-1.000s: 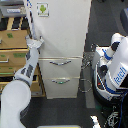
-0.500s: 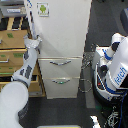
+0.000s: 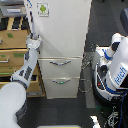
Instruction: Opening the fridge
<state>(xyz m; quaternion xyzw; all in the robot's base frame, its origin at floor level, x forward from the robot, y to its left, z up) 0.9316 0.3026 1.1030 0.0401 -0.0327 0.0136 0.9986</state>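
Observation:
The tall white fridge (image 3: 65, 35) stands in the middle of the exterior view. Its large upper door carries a green-marked square sticker (image 3: 43, 8) and a long vertical handle (image 3: 30, 17) along its left edge. Two lower drawers with silver handles (image 3: 62, 63) sit below. My white arm reaches up from the lower left. My gripper (image 3: 34, 38) is at the handle's lower end and looks shut around it. The door looks closed or barely ajar.
A tan wooden drawer cabinet (image 3: 12, 46) stands directly left of the fridge, behind my arm. A second white robot with blue lettering (image 3: 117, 72) stands at the exterior view's right, with cables (image 3: 90, 62) between it and the fridge. The floor is dark.
My gripper has closed around the handle's lower end. The fridge door shows no clear movement.

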